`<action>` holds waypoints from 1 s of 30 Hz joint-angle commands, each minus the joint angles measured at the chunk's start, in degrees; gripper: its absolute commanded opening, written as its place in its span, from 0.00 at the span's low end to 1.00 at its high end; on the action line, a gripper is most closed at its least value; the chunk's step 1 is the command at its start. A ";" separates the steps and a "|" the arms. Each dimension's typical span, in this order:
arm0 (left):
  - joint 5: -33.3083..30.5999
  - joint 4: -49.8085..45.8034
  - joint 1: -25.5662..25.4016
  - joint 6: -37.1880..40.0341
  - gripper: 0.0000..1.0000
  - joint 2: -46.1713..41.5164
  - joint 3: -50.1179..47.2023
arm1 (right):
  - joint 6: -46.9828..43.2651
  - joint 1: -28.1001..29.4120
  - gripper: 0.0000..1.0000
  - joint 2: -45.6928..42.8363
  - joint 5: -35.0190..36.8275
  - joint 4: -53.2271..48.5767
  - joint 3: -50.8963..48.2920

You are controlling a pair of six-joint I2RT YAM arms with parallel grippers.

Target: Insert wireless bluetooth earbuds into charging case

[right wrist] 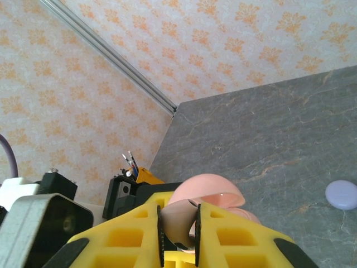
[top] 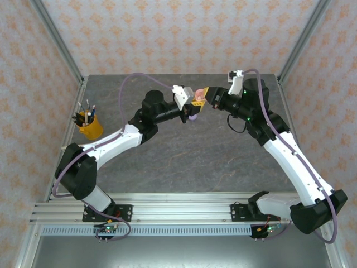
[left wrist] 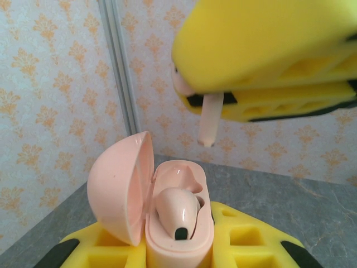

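Far left on the surface (top: 184, 162), a yellow pen cup (top: 89, 125) is standing upright, well apart from both arms.

Moving right, the left arm is reaching to mid-surface. The left tool (top: 195, 104) is closed on the pink charging case (left wrist: 167, 229), clamping its base between the yellow fingers (left wrist: 100, 248). The case is being held above the surface, and its lid (left wrist: 120, 187) is hanging open to the left in the left wrist view. Inside it, the seated earbud (left wrist: 177, 211), pale pink, is lying in the nearer well. The well beyond it is showing bare lining.

Just under the left tool in the top view, a lilac round case (top: 193, 117) is lying on the surface, partly hidden. We are also seeing it as a flat disc in the right wrist view.

Further right, the right tool (top: 207, 94) is facing the left one, tips close together. It is gripping the pinched earbud (left wrist: 207, 120), also pale pink, with the stem pointing down out of the yellow fingers (left wrist: 262, 56). That earbud is hanging above the open case, apart from it. In the right wrist view it is sitting between the finger pads, with the pink lid just beyond.
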 commanded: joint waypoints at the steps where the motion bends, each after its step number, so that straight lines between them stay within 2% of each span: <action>1: 1.02 0.52 -0.55 0.96 0.00 0.33 2.41 | 0.74 -0.27 0.20 0.08 -1.14 2.83 -0.78; 20: 1.15 0.10 -0.81 1.40 0.00 0.08 2.55 | -1.82 0.08 0.19 3.00 -1.16 0.44 -1.85; 30: 1.02 -0.61 -0.81 1.67 0.00 0.15 2.78 | -9.39 1.34 0.19 5.11 -0.78 -6.28 1.24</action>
